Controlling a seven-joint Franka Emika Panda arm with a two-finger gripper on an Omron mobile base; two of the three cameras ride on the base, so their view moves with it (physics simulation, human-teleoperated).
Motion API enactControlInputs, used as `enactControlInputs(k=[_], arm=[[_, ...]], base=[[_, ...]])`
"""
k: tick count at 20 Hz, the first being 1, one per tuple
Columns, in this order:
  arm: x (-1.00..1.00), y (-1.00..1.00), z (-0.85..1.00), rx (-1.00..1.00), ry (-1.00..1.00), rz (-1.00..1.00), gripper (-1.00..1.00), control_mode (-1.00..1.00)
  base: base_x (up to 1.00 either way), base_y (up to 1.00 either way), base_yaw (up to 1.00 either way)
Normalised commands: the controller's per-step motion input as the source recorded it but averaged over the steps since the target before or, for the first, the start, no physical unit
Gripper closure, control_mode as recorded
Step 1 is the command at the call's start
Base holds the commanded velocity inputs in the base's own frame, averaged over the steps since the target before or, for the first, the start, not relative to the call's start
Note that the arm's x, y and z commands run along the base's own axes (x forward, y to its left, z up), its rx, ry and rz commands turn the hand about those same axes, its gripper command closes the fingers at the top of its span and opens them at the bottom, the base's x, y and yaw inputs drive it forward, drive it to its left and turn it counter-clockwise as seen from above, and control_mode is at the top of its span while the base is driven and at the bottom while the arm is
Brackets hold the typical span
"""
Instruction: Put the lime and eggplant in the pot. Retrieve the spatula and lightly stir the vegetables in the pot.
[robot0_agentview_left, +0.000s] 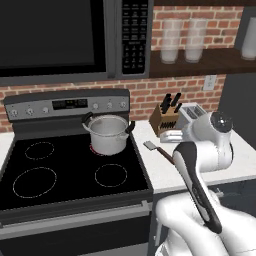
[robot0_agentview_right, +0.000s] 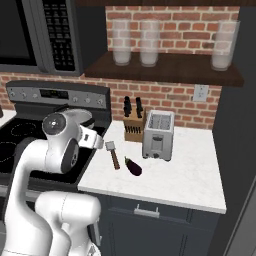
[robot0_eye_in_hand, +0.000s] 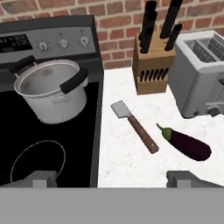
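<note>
The pot (robot0_eye_in_hand: 51, 94) stands on the stove (robot0_agentview_left: 30, 195), on the back right burner, close to the edge where the stove meets the counter (robot0_agentview_right: 195, 170). Its two black handles point toward the control panel and toward the counter, and from the hand view its inside looks bare steel; I cannot tell whether anything lies at the bottom. Right of the pot, on the white counter, the spatula (robot0_eye_in_hand: 133, 125) lies flat with its grey blade toward the stove's back corner and its wooden handle running away from the pot toward the counter's front. Just beyond the spatula's handle, farther from the pot, lies the eggplant (robot0_eye_in_hand: 187, 143), near the handle but apart from it, its green stem end turned toward the spatula. Behind both, against the brick wall, stands the knife block (robot0_eye_in_hand: 153, 65) with black-handled knives, and beside it, farther still from the pot, the toaster (robot0_eye_in_hand: 202, 72). The eggplant rests in front of the toaster, not touching it. The gripper (robot0_eye_in_hand: 113, 179) hangs above the counter's front edge, on the counter side of the pot, looking down over the spatula and eggplant. Its two finger tips sit wide apart at the bottom of the hand view with nothing between them, so the jaws are spread and hold nothing. A microwave (robot0_agentview_left: 55, 35) hangs above the stove, directly over the pot.
</note>
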Motion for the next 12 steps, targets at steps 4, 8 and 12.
enactControlInputs(k=[4, 8, 12], arm=[[-0.47, -1.0, -0.08, -0.02, 0.11, -0.01, -1.0, -1.0], [-0.15, -1.0, -0.03, -0.12, 0.22, 0.0, -1.0, -1.0], [-0.05, -0.78, -0.52, -0.14, 0.33, 0.04, -1.0, -1.0]], base=[[0.0, 0.0, 0.0], [0.0, 0.0, 0.0], [0.0, 0.0, 0.0]])
